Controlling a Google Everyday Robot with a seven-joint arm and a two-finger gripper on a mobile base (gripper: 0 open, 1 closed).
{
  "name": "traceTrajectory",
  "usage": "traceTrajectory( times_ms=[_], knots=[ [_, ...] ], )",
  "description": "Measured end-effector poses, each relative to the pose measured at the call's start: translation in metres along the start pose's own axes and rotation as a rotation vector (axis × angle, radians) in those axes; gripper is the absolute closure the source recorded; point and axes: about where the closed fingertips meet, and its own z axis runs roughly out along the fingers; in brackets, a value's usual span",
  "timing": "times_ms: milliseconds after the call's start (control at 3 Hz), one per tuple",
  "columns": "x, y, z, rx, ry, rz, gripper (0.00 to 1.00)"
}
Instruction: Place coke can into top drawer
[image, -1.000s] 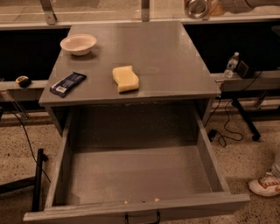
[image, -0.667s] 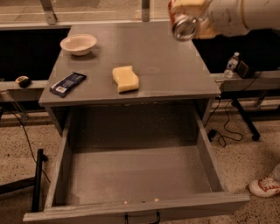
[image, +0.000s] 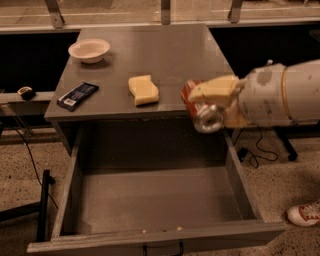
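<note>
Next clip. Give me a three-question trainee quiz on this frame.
1. True or false: the gripper, at mid-right of the view, is shut on the coke can.
2. Which item lies nearest the can? A white bowl, B yellow sponge, C snack bar wrapper.
3. Fill in: the top drawer stands ____.
Key: 1 true; 2 B; 3 open.

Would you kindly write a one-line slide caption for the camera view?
Gripper, reaching from the right, holds the coke can tilted above the open top drawer.
</note>
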Motion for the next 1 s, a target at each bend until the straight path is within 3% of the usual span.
traceTrajectory(
  times_ms=[333,667,1000],
  knots=[
    [-0.011,0.010,-0.001,-0.015,-0.017,0.015,1.00],
    [-0.018,0.015,0.027,-0.014,-0.033,0.008,1.00],
    [-0.039,0.029,0.082,-0.030,-0.098,-0.006,1.00]
  ],
)
